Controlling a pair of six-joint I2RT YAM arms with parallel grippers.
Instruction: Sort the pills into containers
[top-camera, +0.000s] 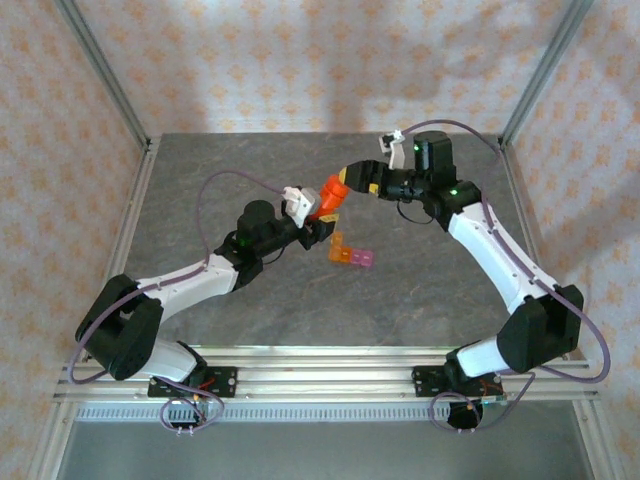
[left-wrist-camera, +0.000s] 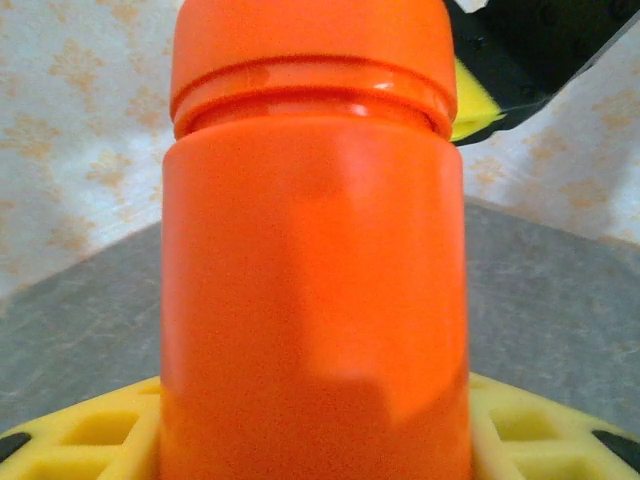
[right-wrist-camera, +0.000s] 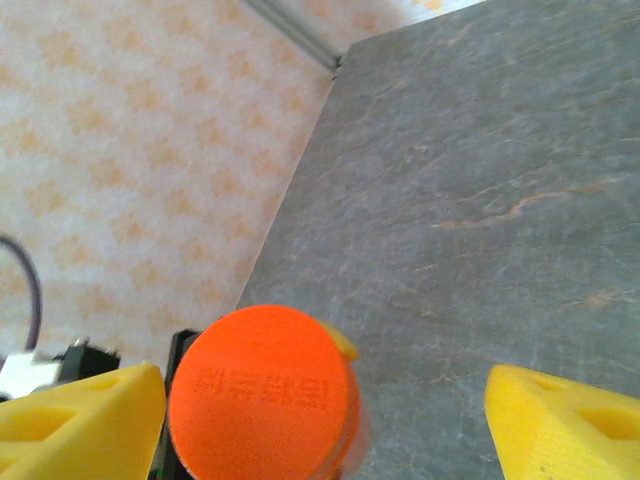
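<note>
Top external shows the left gripper (top-camera: 314, 214) clamped on the orange bottle (top-camera: 328, 198) above the table's (top-camera: 200, 180) middle, its long axis slanting toward the far right corner so the cap (top-camera: 338, 187) meets the right gripper (top-camera: 345, 180); the containers (top-camera: 352, 255), a translucent orange box beside a pink one, lie on the table just toward the near edge, nearer the left arm. Left wrist has the glossy bottle gripped between yellow fingers (left-wrist-camera: 85, 430). Right wrist faces the round cap end-on between spread fingers (right-wrist-camera: 560, 420), one beside it, the other well clear: jaws open.
</note>
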